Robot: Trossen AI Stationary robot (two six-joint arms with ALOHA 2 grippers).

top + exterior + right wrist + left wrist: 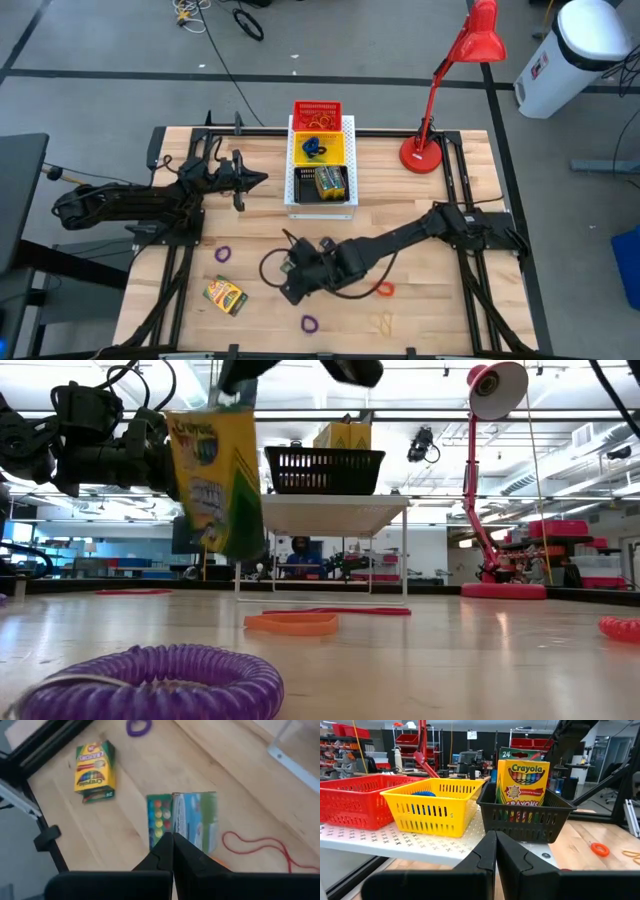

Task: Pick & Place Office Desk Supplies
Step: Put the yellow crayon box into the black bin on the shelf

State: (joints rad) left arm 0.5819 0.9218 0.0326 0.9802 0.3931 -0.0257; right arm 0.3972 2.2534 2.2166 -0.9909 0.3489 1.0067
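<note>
One crayon box (pixel 190 822) is hanging clear of the table, pinched at its top edge. A second box (pixel 227 295) is lying flat near the front-left corner. A third (pixel 522 782) is standing upright in the black basket (pixel 540 817). Purple loops (pixel 222 254) are lying nearby.

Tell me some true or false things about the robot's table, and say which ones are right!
1. The right gripper holds a crayon box. True.
2. The lamp is blue. False: it is red.
3. A crayon box stands in the black basket. True.
4. The left gripper is wide open. False: it is shut and holds nothing.
5. A purple loop lies on the table. True.
6. The yellow basket sits on the floor. False: it sits on the white board.
</note>
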